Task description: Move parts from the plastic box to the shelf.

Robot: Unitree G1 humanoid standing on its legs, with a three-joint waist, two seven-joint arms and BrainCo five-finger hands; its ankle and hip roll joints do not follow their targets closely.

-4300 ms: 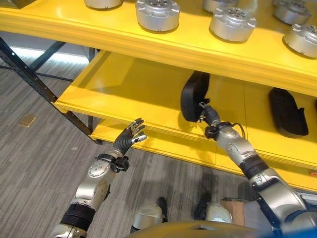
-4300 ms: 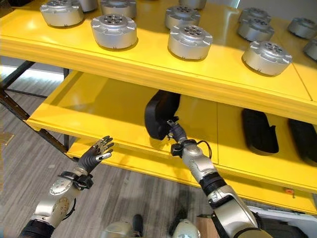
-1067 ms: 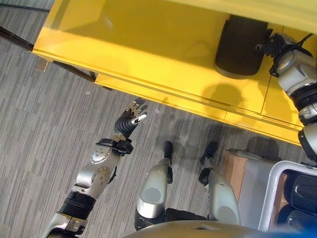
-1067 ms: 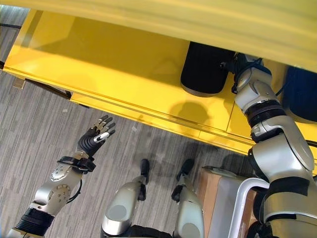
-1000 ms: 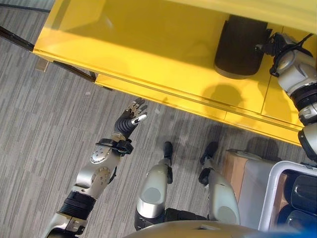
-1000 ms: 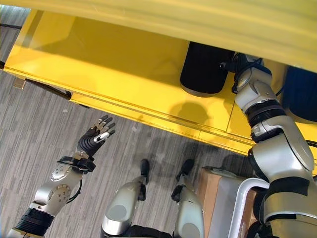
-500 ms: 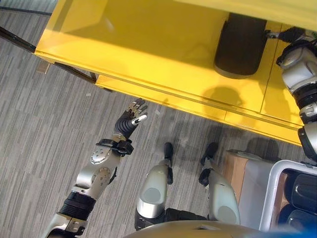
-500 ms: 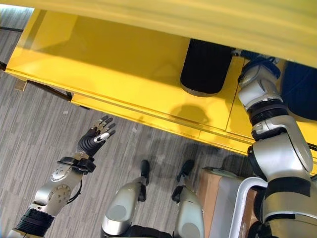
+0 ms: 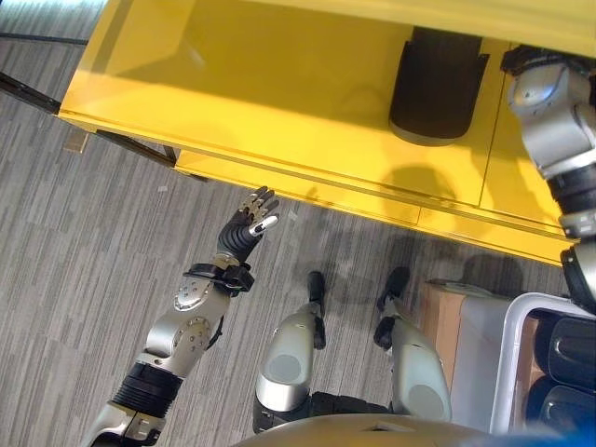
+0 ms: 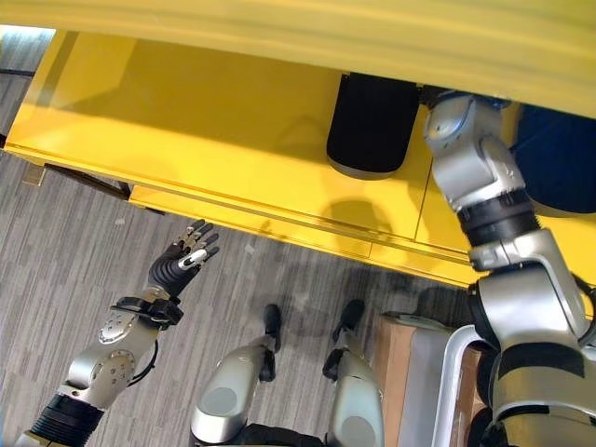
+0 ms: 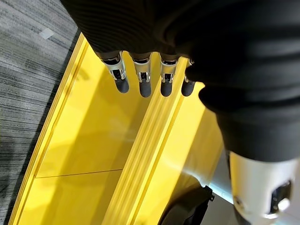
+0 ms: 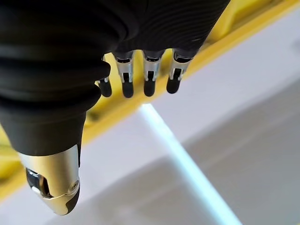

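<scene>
A black moulded part (image 9: 434, 82) lies on the lower yellow shelf (image 9: 261, 102), and its edge also shows in the left wrist view (image 11: 186, 213). My right arm (image 9: 551, 112) reaches up beside it, apart from the part. My right hand (image 12: 125, 74) has straight fingers with nothing between them and the thumb. Over the floor in front of the shelf edge, my left hand (image 9: 245, 228) hangs open and empty, its fingers (image 11: 142, 84) pointing at the shelf. The white-rimmed plastic box (image 9: 515, 358) at the lower right holds more black parts (image 9: 564, 351).
Another dark part (image 10: 559, 154) lies on the same shelf to the right of my right arm. The upper shelf's yellow edge (image 10: 372, 37) overhangs the lower one. A brown box (image 9: 440, 307) stands by the plastic box. Grey floor (image 9: 84, 261) spreads to the left.
My right hand has let go of the black part and drawn off to its right and upward. The part now rests on the shelf. The camera has shifted slightly.
</scene>
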